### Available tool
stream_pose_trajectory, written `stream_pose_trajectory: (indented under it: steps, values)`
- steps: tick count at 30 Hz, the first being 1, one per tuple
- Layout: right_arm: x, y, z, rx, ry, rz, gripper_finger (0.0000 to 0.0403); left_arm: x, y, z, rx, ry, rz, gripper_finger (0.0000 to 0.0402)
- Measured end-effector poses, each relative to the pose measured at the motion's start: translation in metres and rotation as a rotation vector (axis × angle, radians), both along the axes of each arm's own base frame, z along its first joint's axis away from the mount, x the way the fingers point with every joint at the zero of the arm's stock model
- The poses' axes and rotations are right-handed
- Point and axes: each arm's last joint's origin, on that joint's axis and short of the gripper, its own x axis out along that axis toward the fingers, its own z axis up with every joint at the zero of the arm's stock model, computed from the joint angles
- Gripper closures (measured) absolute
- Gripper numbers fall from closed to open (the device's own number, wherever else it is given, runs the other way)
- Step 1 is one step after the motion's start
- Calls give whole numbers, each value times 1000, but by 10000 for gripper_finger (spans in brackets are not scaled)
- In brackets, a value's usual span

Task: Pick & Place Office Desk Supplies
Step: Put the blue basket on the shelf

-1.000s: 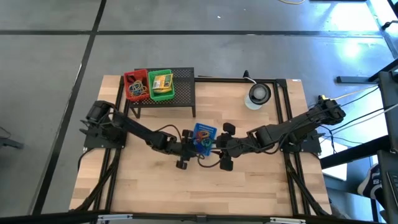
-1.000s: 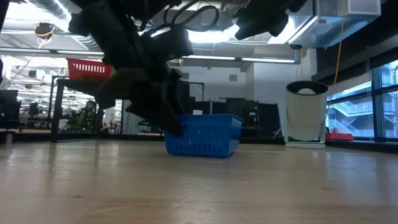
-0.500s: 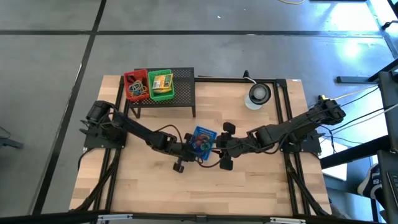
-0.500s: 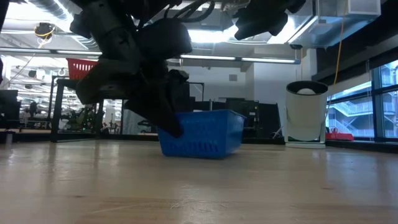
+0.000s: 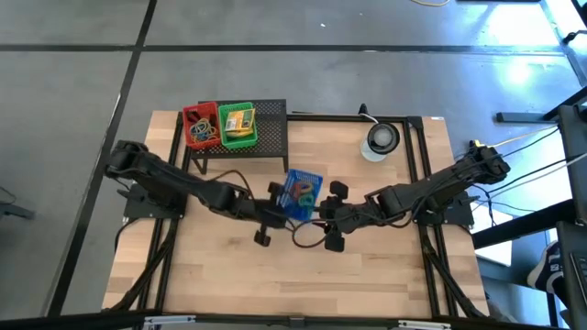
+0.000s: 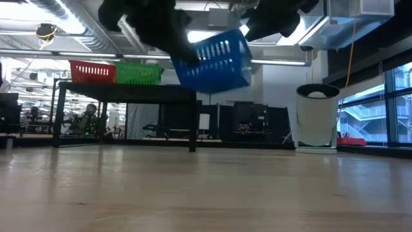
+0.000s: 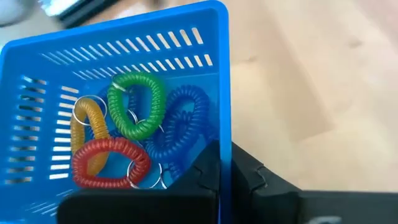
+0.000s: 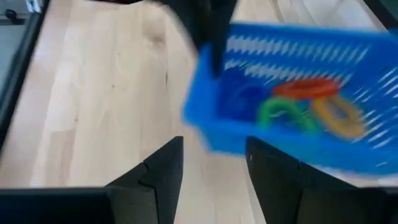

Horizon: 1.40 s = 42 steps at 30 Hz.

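Left wrist view: left gripper [image 7: 224,174] pinched on blue basket [image 7: 37,81] wall, coiled loops [image 7: 134,109] inside. Basket lifted clear of the table [image 6: 206,193]. Right gripper [image 8: 211,162] spread, just short of basket.

— What colour is the slotted basket [image 7: 124,56]?

— Bright blue, with rows of narrow slits along its walls. Inside lie coiled loops: a green loop [image 7: 137,106], a red loop [image 7: 109,163], a yellow-orange loop [image 7: 84,127] and a dark blue loop [image 7: 180,124].

— And on the black stand [image 5: 240,147]?

— A red bin [image 5: 199,126] beside a green bin [image 5: 238,124]; the green one holds something yellow.

— The table [image 5: 385,266]?

— Pale wood with planked grain. Both arms are dark, and the round object [image 5: 381,139] at the far corner is grey-white.
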Motion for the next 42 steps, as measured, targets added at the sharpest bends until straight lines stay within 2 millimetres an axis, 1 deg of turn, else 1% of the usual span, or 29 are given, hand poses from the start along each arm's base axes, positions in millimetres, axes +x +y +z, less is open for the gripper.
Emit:
stream_pose_trajectory:
  steps: [3, 7, 11, 14, 18, 21, 23, 26, 31, 37, 42]
  values:
    - [-3, 3, 5, 20, -11, 23, 229, -10, 10, 18, 76, -16, 44, 398]
    - [-8, 5, 11, 32, -31, 40, 229, -24, 29, 46, 126, -84, 71, 398]
    - [-9, 6, 13, 28, -41, 49, 229, -35, 55, 64, 144, -114, 93, 398]
    - [-9, 6, 13, 17, -40, 60, 229, -41, 80, 74, 118, -142, 105, 398]
    - [-9, 5, 13, 4, -44, 50, 229, -43, 113, 73, 39, -131, 133, 398]
    - [-9, 5, 13, -14, -49, 40, 229, -44, 134, 69, 24, -109, 180, 398]
    - [-9, 5, 13, -22, -48, 47, 229, -45, 145, 65, 23, -86, 219, 398]
    - [-9, 5, 13, -27, -47, 52, 229, -49, 156, 65, 22, -80, 260, 398]
    - [-9, 4, 13, -46, -46, 67, 229, -56, 165, 60, -10, -19, 317, 398]
    - [-9, 3, 14, -104, -58, 38, 229, -58, 166, 58, -16, 14, 323, 398]
    - [-8, 3, 14, -109, -60, 34, 229, -60, 165, 56, -20, 34, 324, 398]
